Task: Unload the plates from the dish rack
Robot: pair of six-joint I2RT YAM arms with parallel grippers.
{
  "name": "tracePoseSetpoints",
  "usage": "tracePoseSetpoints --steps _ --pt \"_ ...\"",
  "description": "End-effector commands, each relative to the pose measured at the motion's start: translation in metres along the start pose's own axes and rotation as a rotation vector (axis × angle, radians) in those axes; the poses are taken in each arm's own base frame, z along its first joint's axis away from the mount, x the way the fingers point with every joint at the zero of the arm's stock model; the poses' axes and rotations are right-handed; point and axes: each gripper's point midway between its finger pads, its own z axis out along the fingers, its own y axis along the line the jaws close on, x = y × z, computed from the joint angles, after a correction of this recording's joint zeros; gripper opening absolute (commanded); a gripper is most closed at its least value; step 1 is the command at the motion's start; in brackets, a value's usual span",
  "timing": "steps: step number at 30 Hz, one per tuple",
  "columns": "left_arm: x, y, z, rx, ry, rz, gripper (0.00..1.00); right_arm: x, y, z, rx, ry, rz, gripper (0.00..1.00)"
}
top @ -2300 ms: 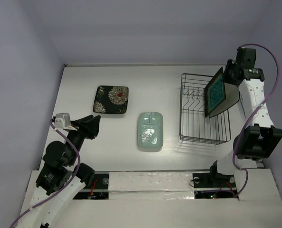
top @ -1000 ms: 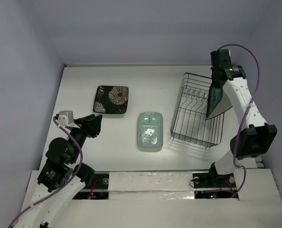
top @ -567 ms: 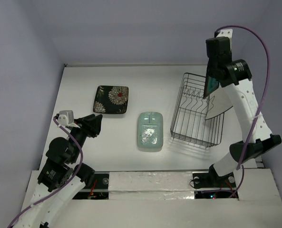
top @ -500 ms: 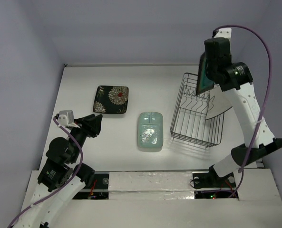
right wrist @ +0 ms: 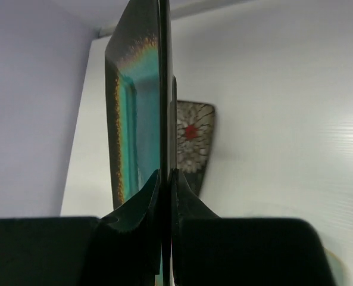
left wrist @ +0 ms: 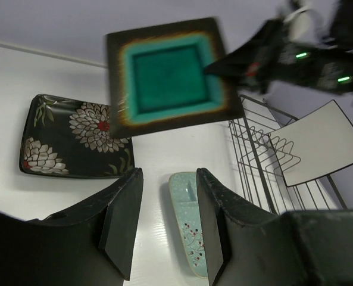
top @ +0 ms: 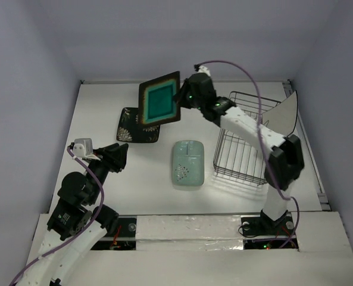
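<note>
Within the last second the right hand [top: 180,96] had lifted the teal plate [top: 159,99] clear of the dish rack [top: 243,159] and carried it left. The hand was clamped on the plate's right edge and held it tilted in the air above the black plate [top: 127,132]. By judgement, only the cream plate [top: 283,114] remained, at the rack's right end. The right arm reached far left across the table [top: 99,113]. The left hand [top: 115,156] was parted and empty.

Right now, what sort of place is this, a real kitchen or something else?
Most likely a robot test bench, not a kitchen: a white table boxed in by plain lilac walls, two arms bolted at its near edge, the right gripper holding a teal plate, and a wire dish rack.
</note>
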Motion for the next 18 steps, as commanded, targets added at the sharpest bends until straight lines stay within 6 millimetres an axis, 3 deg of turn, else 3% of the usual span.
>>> tracePoseSetpoints --steps 1,2,3,5,6,9,14,18 --pt "-0.01 -0.006 -0.001 0.025 -0.035 -0.015 0.37 -0.071 0.132 -0.013 -0.433 -0.243 0.247 0.0" --pt "-0.009 -0.006 0.0 0.024 -0.032 -0.014 0.37 -0.067 0.133 -0.003 -0.438 -0.237 0.293 0.0" --pt "-0.009 -0.006 -0.001 0.024 -0.032 -0.014 0.37 -0.047 0.131 0.019 -0.421 -0.208 0.316 0.0" --pt "-0.008 -0.006 0.0 0.023 -0.03 -0.013 0.37 -0.04 0.136 0.033 -0.446 -0.209 0.383 0.0" --pt "-0.008 -0.006 0.0 0.022 -0.028 -0.014 0.37 -0.023 0.135 0.049 -0.443 -0.188 0.401 0.0" --pt "-0.008 -0.006 0.0 0.021 -0.027 -0.013 0.37 -0.01 0.135 0.068 -0.46 -0.164 0.46 0.0" --pt "-0.008 -0.006 0.0 0.022 -0.028 -0.014 0.37 0.031 0.128 0.1 -0.425 -0.092 0.496 0.0" --pt "-0.009 -0.006 0.0 0.023 -0.031 -0.014 0.37 0.056 0.106 0.119 -0.362 -0.073 0.539 0.0"
